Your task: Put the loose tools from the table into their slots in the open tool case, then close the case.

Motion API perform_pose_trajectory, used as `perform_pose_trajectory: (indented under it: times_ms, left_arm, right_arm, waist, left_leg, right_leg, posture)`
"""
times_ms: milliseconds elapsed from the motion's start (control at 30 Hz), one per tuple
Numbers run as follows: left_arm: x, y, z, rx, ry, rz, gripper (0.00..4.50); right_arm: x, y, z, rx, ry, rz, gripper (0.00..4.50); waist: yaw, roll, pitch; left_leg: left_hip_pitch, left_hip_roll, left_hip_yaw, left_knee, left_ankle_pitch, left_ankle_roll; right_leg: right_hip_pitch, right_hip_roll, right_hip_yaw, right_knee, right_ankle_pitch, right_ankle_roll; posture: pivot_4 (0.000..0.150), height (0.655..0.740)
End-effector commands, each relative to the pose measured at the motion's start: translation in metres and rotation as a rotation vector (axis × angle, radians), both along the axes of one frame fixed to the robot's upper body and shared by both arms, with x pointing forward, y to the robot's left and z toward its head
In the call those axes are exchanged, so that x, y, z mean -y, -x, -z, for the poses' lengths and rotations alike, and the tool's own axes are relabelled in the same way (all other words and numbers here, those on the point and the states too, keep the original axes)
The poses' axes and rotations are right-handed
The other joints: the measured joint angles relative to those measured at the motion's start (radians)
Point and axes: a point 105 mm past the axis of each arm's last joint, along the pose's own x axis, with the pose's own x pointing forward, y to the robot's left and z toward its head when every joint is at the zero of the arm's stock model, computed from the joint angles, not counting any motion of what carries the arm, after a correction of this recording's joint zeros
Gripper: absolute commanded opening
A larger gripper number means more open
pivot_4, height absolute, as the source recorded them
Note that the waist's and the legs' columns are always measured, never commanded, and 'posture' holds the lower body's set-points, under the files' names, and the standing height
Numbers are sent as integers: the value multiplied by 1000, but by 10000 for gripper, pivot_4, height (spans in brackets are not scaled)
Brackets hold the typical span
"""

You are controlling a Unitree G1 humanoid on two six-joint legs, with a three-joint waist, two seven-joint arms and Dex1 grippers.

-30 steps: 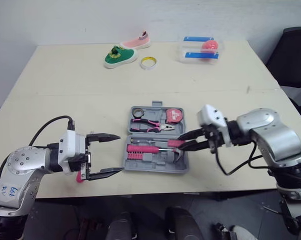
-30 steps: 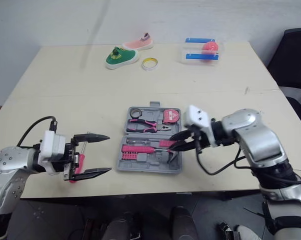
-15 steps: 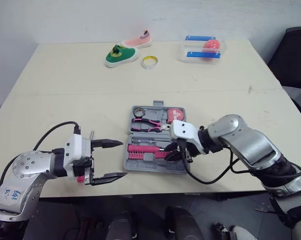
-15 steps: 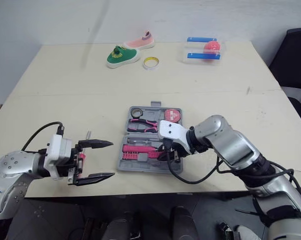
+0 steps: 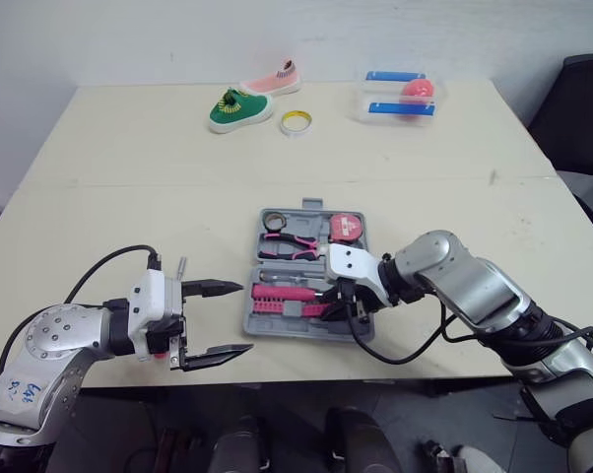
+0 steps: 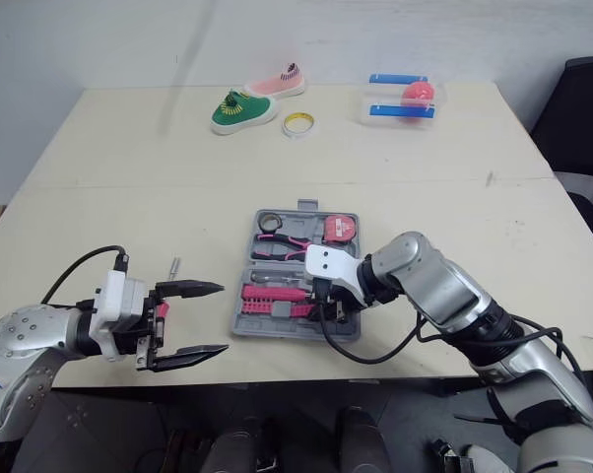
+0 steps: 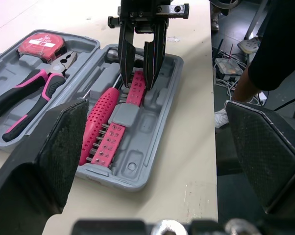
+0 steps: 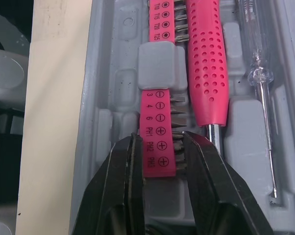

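Table point(image 5: 129, 168) overlooked from head height by both eyes; tool case point(image 7: 147, 171) taken close from each wrist, shared throughout.

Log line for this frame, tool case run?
left gripper open, hovering left of case | right gripper in case at pink bit strip, grip unclear | small tool loose on table | case open

Bit strip point(image 8: 157, 120) edges hidden by R end effector point(image 8: 160, 139).

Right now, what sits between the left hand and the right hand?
The open tool case, its pink bit strip and pink-handled hammer nearest; only a sliver of bare table before the left hand. Left wrist view shows it.
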Motion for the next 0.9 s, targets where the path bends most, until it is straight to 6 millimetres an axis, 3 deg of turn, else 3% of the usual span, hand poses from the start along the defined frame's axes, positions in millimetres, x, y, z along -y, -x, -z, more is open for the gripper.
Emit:
perform_pose_trajectory:
  times_ms: [33,300,367,400,567,667,800,900]
  left_arm:
    - [1,3,-9,35,3,11,45000]
    - [1,1,-9,38,8,0,45000]
    - [1,2,-9,38,8,-2,45000]
    - [1,2,-9,38,8,-3,45000]
    - [-3,3,-9,31,11,-19,45000]
    - [-4,4,-8,29,12,-26,45000]
    - [-3,2,-9,37,24,-35,45000]
    - [-1,1,-9,41,26,-33,45000]
  right_arm:
    - [-8,0,-4,9,-8,-15,7746]
    - [-10,-1,-1,42,-12,-17,7746]
    - [-9,-3,-4,68,-22,-23,18004]
    - [-8,-3,-5,73,-25,-25,20276]
    - [2,6,-39,120,-99,-140,44455]
    - [12,10,-51,111,-156,-189,44455]
    - [9,9,-52,135,-336,-231,44455]
    - [8,10,-47,141,-477,-266,31638]
  waist:
    - [-1,0,0]
    - [-5,-1,0]
    - [-5,-1,0]
    - [-5,-1,0]
    - [1,-1,0]
    - [4,-1,0]
    - [4,-3,-1]
    - [5,-3,-2]
  left_leg:
    - [0,0,0,0,0,0]
    - [0,2,0,0,0,0]
    - [0,1,0,0,0,0]
    - [0,1,0,0,0,0]
    - [0,1,0,0,0,0]
    - [0,0,0,0,0,0]
    - [0,1,0,0,0,0]
    - [1,1,0,-1,1,0]
  right_leg:
    - [0,0,0,0,0,0]
    - [0,1,-1,1,0,0]
    - [0,1,-2,0,0,-1]
    - [0,1,-2,0,0,-1]
    - [0,1,-2,0,0,0]
    - [0,1,-2,-1,0,0]
    - [0,1,-2,-1,0,0]
    - [1,2,-3,0,0,0]
  posture:
    - [1500,7400]
    - [1500,7400]
    - [1500,7400]
    - [1500,7400]
    - [1500,7400]
    - [1500,7400]
    - [1500,7400]
    - [1500,7400]
